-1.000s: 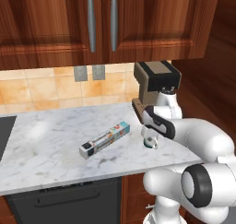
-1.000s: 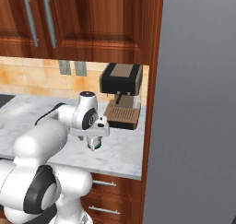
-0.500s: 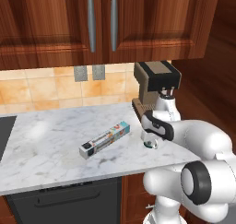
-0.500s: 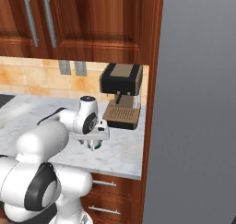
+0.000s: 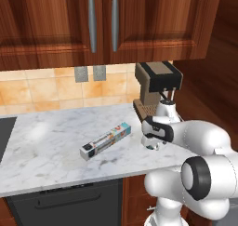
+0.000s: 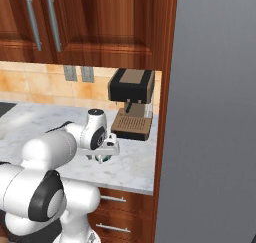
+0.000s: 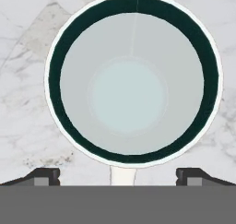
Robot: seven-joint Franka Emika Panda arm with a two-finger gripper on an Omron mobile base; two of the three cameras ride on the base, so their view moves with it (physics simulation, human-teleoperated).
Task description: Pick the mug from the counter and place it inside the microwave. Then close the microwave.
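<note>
My claw [image 7: 118, 176] is spread wide and grasps nothing; its two dark tips sit at the lower left and lower right of the hand view, apart from the one small pale whitish-teal round mug [image 7: 133, 80] that takes up the centre of that frame. I look straight down into it: a thin white rim, a dark teal inner wall, a smooth pale glossy bottom, and a short white handle stub pointing toward the lower edge between my tips. In the left base view the mug [image 5: 155, 145] peeks out under my hand at centre right, standing upright on the white-grey veined marble worktop [image 5: 51, 146], near its front edge.

To the left of it in that view lies one long foil-wrap box [image 5: 106, 141], a slim carton with a blue end and printed sides; the writing is too small to read.

Behind the mug stands one black and brown boxy coffee machine [image 6: 131, 102] with a ribbed drip tray. Farther back are orange-tan wall tiles, two grey outlet plates [image 5: 89, 73], and dark wooden cabinet doors with two brushed metal bar handles [image 5: 102, 21].
</note>
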